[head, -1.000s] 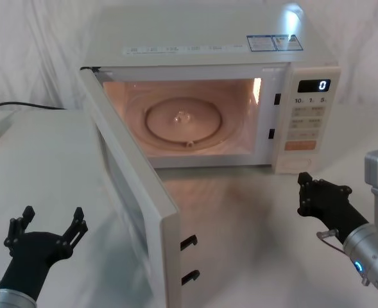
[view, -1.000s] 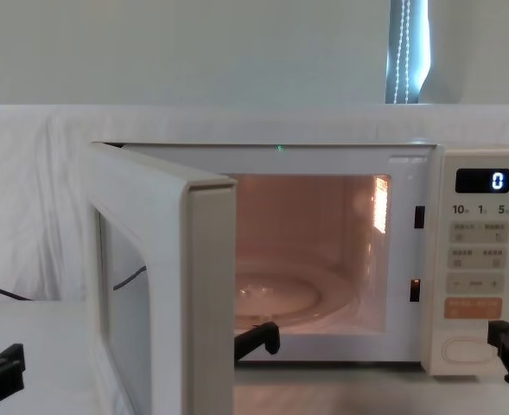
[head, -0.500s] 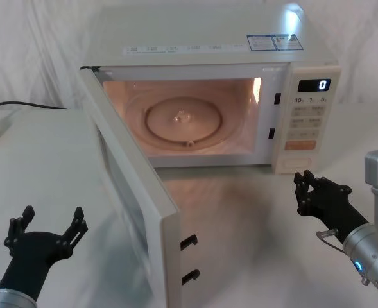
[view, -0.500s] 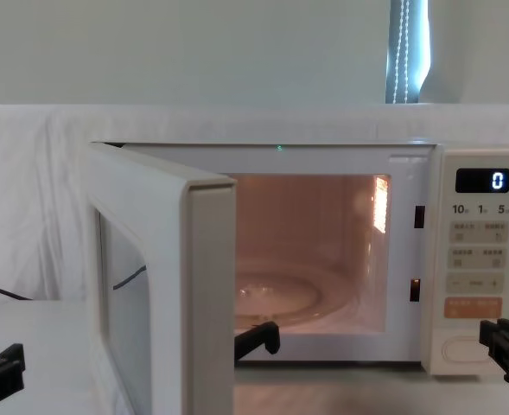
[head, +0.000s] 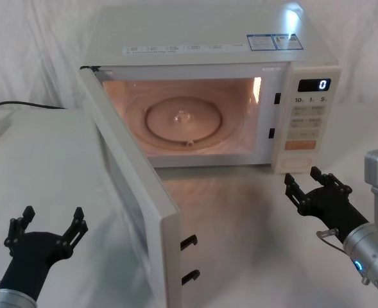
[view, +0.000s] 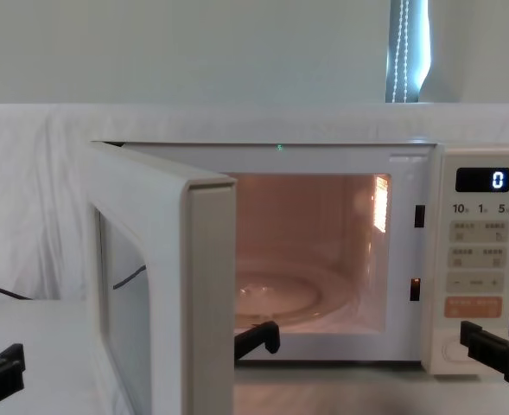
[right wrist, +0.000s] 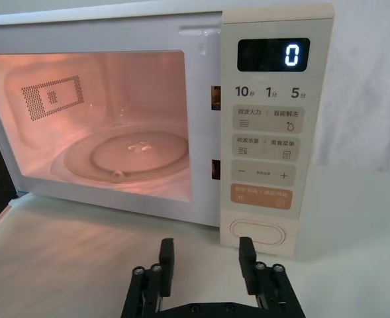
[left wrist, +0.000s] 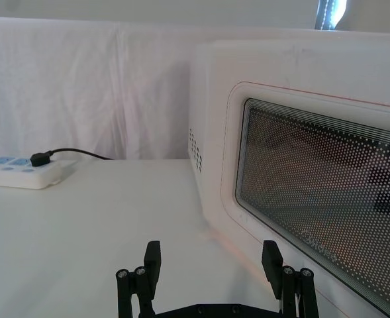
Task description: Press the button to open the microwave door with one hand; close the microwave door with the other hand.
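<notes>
1. The microwave door [head: 134,192] stands swung wide open on its left hinge, its free edge pointing toward the robot. The lit cavity and its glass turntable [head: 183,120] are exposed.
2. In the left wrist view the outer face of the door [left wrist: 300,172] shows its dark dotted window with a thin pinkish outline.
3. The button [right wrist: 257,231], a plain cream oval, sits at the bottom of the control panel [right wrist: 272,132], below the orange key. The display above reads 0.
4. The right tool [head: 310,186] hangs low in front of the panel, near the button but apart from it. Its fingers [right wrist: 167,257] are spread and hold nothing. In the chest view the right tool [view: 496,339] appears at the panel's lower corner.
5. The left tool [head: 47,226] sits over the table [head: 41,160] at the robot's near left, beside the outer face of the door without touching it. Its fingers [left wrist: 153,257] are spread and hold nothing.
6. A white power strip [left wrist: 19,172] with a black plug lies on the table at the far left.
</notes>
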### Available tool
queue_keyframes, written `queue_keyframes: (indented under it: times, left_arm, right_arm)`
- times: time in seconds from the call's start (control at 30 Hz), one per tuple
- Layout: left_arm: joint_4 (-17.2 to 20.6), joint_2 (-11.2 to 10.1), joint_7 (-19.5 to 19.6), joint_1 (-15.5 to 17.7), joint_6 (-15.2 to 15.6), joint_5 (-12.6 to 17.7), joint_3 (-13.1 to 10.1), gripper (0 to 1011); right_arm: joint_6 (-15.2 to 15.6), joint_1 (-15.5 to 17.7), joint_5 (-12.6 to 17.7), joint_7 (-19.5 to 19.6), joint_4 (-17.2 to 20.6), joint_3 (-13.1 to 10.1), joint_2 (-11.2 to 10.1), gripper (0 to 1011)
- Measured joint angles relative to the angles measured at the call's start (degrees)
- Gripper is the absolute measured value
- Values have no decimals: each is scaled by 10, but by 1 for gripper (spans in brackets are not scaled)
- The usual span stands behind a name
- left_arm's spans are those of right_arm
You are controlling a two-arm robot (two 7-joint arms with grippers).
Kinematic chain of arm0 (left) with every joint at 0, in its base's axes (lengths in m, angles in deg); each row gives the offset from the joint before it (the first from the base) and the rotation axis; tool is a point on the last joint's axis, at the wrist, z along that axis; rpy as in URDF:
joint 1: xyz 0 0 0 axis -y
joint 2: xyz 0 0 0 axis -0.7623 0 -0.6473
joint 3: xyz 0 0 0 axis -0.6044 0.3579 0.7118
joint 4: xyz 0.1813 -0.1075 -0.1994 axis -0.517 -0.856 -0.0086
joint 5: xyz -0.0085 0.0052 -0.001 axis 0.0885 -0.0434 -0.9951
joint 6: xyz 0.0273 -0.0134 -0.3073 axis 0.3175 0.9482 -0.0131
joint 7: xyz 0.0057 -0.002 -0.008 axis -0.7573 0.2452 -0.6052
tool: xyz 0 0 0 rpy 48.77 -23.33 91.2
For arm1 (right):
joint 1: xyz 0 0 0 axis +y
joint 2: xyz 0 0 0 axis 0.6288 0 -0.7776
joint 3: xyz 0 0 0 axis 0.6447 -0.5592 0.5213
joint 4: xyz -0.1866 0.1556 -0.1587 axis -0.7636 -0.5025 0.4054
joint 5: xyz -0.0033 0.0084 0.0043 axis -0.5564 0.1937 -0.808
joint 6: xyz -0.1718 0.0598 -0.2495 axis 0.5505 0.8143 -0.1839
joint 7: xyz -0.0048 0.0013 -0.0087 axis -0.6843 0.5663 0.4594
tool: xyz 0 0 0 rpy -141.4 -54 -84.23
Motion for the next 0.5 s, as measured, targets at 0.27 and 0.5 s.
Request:
queue_keyframes:
  times: [0.27,0.5]
  left_arm:
    - [0,0,0,0,0,0,0,1001]
    - [0,0,0,0,0,0,0,1001]
  right_arm:
    - [1,0,0,0,0,0,0,838]
    - [1,-1,-1,0,0,0,0,1002]
